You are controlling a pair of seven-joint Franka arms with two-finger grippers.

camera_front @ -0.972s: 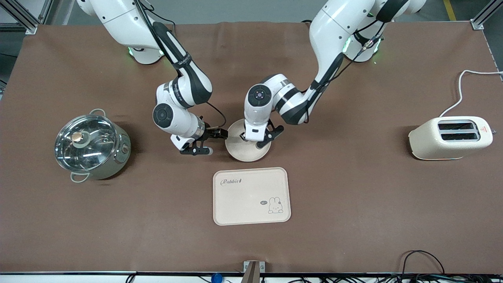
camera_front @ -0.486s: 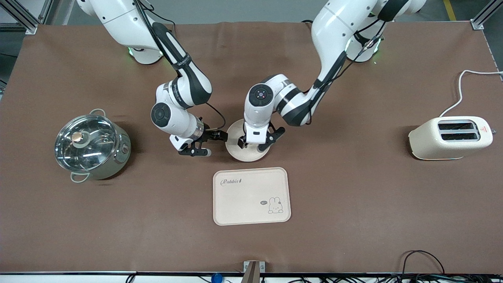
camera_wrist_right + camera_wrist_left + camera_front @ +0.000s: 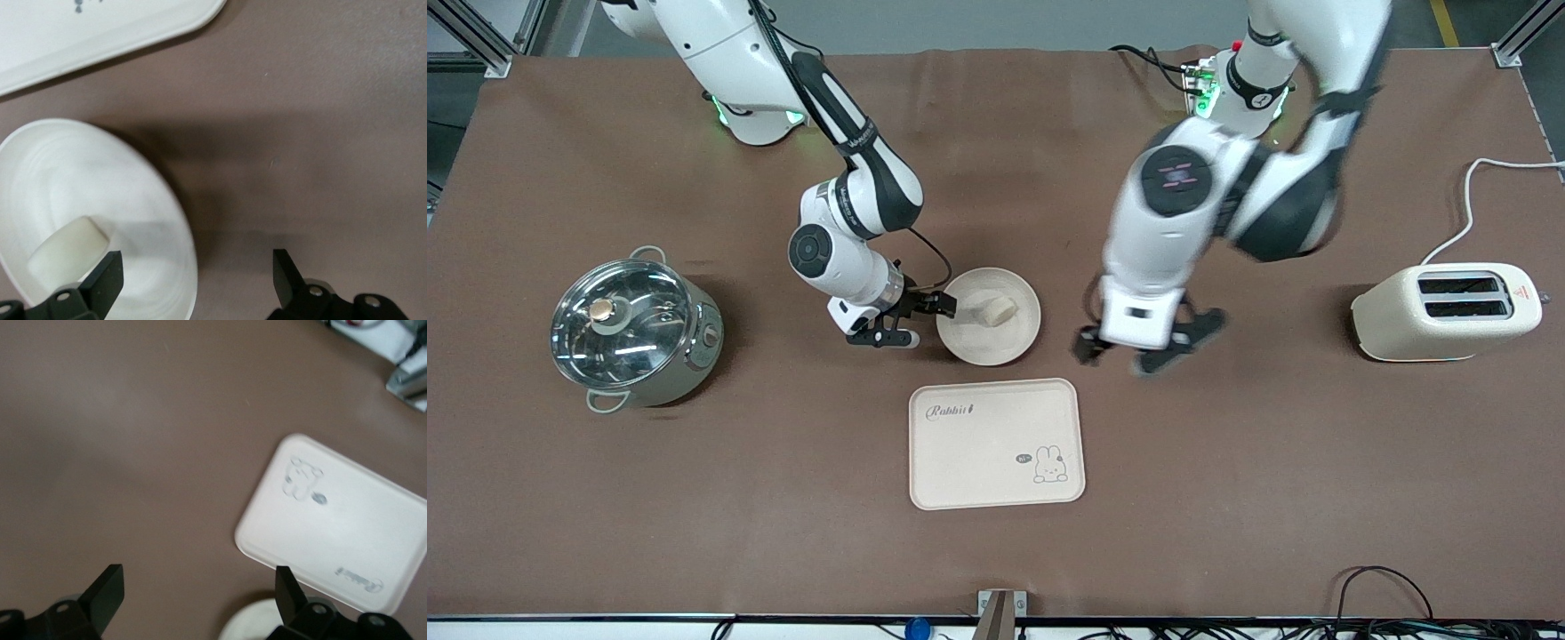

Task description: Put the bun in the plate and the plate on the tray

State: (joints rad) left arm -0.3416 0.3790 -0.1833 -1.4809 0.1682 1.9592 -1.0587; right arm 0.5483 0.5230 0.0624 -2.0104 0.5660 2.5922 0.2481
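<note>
At frame centre, right gripper (image 3: 914, 322): we see its jaws parted and empty at the plate's rim.
Left gripper (image 3: 1149, 348): right of centre over bare worktop (image 3: 1272, 462), jaws spread, holding nothing.
Bun (image 3: 996, 310): lying in the plate (image 3: 965, 342).
Progress: we judge bun step done; plate not yet on the tray (image 3: 978, 462).
Room: tray sits lower centre, empty; clear gap between them.

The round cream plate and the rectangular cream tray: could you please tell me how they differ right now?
The round cream plate is circular and plain; the rectangular cream tray has rounded corners, "Rabbit" script and a bunny drawing. The plate is narrower than the tray. The plate holds the small off-white bun; the tray holds nothing. Both are cream and rest on the brown table.
</note>
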